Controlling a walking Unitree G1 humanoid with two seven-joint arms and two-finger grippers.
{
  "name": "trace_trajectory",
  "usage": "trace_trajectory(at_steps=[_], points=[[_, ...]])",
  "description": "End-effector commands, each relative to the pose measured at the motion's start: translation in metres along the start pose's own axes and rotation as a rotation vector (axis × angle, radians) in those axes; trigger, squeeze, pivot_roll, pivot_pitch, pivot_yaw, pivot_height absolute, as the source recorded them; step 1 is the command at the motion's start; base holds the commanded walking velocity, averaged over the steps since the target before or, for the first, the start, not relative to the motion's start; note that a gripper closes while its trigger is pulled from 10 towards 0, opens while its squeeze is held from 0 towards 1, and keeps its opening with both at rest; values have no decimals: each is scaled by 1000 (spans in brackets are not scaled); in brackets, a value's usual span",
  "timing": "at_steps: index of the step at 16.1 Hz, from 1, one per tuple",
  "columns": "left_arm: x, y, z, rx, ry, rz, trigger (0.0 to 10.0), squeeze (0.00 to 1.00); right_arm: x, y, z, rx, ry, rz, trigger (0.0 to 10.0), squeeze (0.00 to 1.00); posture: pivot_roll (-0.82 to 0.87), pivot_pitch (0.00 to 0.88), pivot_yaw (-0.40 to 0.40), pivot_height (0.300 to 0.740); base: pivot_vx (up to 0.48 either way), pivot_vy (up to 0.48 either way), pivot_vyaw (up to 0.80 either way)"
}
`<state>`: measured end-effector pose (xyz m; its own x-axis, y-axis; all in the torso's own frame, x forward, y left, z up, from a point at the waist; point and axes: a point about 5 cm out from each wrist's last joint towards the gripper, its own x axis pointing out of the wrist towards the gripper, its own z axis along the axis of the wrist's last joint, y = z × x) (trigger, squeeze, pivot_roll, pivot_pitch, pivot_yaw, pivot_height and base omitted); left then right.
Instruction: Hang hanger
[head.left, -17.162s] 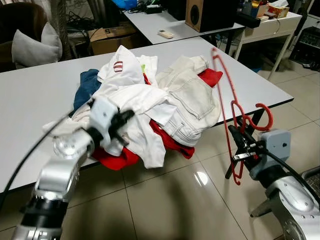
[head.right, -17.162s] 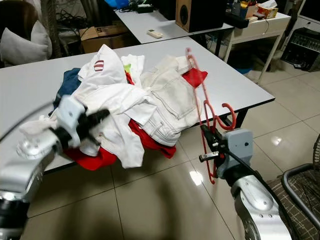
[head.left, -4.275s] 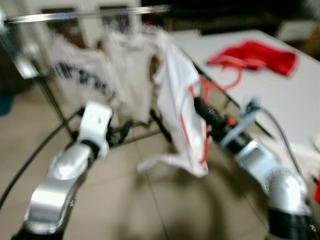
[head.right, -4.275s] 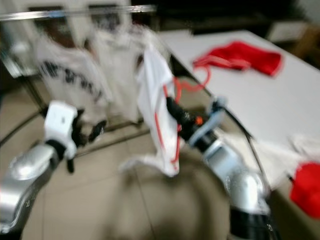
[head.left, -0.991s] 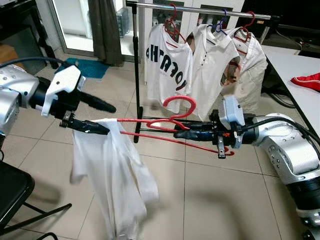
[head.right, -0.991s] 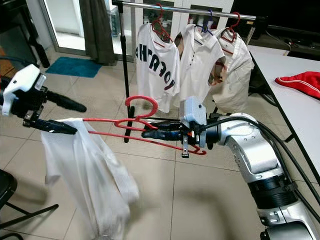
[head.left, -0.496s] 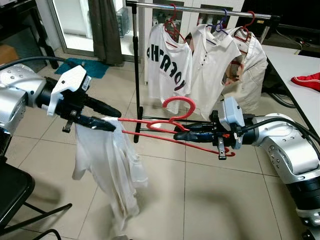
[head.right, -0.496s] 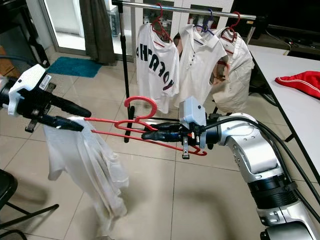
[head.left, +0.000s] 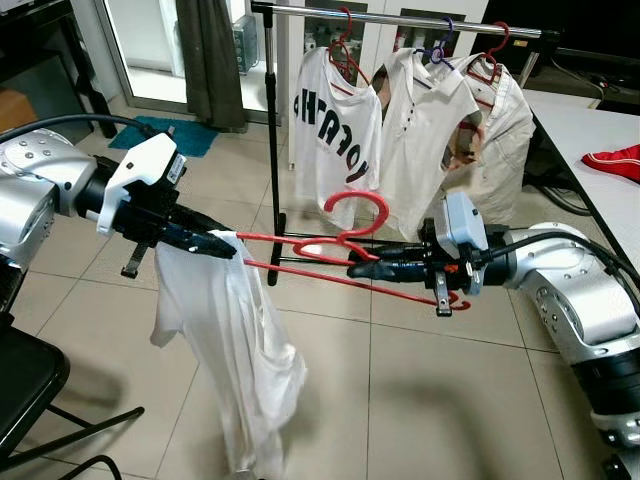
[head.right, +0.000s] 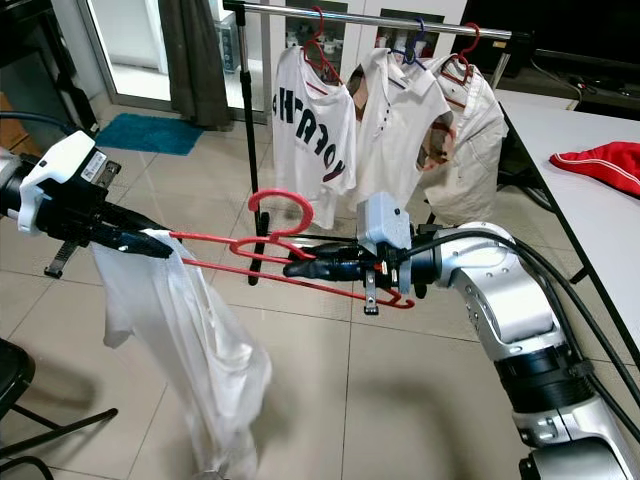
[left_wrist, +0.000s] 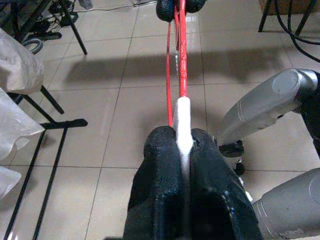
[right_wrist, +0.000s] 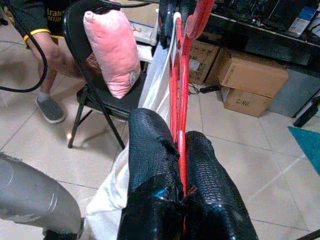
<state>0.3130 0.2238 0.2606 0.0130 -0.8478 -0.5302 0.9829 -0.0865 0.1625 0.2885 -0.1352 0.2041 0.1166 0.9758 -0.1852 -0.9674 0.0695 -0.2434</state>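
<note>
From the head cameras I see the red hanger (head.left: 340, 250) held level in mid-air in front of the rack (head.left: 400, 14), well below its rail, hook pointing up. My right gripper (head.left: 365, 270) is clamped on the hanger's wires just beneath the hook. My left gripper (head.left: 222, 246) pinches the hanger's far tip together with the shoulder of a white shirt (head.left: 235, 350), which droops from that tip towards the tiled floor (head.left: 430, 400). Three pale garments (head.left: 400, 120) hang on the rack behind the hanger, and a red cloth (head.left: 615, 162) lies on a white table (head.left: 580, 120) to the rack's right. In the left wrist view, the two black fingers (left_wrist: 160, 190) are pressed narrow on a strip of white fabric with the red wires running away from them. In the right wrist view, the fingers (right_wrist: 150, 165) are closed tight on the red wires; beyond the hanger the shirt hangs down, and a folding chair (right_wrist: 95, 95) holds a pink cushion (right_wrist: 112, 47), with a seated person's leg (right_wrist: 47, 65) beside it
</note>
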Motion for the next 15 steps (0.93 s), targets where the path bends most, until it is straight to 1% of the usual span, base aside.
trace_trajectory(at_steps=[1, 2, 3, 4, 6, 8, 9, 10, 12, 13, 14, 15], points=[[-1, -1, 9, 27, -7, -11, 0, 0, -1, -3, 8, -43, -15, 8, 10000, 0, -51, 0, -1, 740, 0, 0, 0], [-1, -1, 10, 27, -11, -12, 0, 0, -1, -4, 8, -43, -14, 6, 10000, 0, -51, 0, 0, 740, 0, 0, 0], [-2, -1, 11, 25, -13, -11, 0, 0, -1, -5, 8, -24, -18, 1, 10000, 0, -52, 0, 1, 740, 0, 0, 0], [-5, 0, 9, 13, -15, 5, 0, 0, -3, -8, 8, 38, -38, -24, 10000, 1000, -54, 0, 5, 740, 0, 0, 0], [-9, 1, 5, -8, -23, 34, 0, 0, -6, -10, 7, 73, -51, -44, 10000, 1000, -56, 0, 6, 740, 0, 0, 0], [-13, 2, 0, -26, -23, 58, 0, 0, -9, -12, 7, 74, -54, -72, 10000, 1000, -58, 0, 9, 740, 0, 0, 0], [-15, 3, -3, -31, -23, 77, 0, 0, -12, -15, 6, 66, -59, -119, 10000, 1000, -59, 0, 12, 740, 0, 0, 0], [-17, 5, -9, -33, -10, 110, 0, 0, -17, -20, 6, 86, -76, -184, 10000, 1000, -60, 0, 13, 740, 0, 0, 0], [-19, 11, -20, -17, 34, 227, 0, 0, -30, -25, 9, 108, -147, -299, 10000, 1000, -61, 0, 18, 740, 0, 0, 0], [-20, 16, -26, -17, 55, 329, 0, 0, -40, -24, 14, 117, -210, -360, 10000, 1000, -61, 0, 19, 740, 0, 0, 0], [-18, 21, -29, -33, 44, 382, 0, 0, -46, -19, 25, 135, -304, -381, 10000, 1000, -67, 0, 26, 740, 0, 0, 0], [-16, 24, -29, -44, 18, 403, 0, 0, -47, -14, 31, 146, -356, -374, 10000, 1000, -71, 0, 29, 740, 0, 0, 0]])
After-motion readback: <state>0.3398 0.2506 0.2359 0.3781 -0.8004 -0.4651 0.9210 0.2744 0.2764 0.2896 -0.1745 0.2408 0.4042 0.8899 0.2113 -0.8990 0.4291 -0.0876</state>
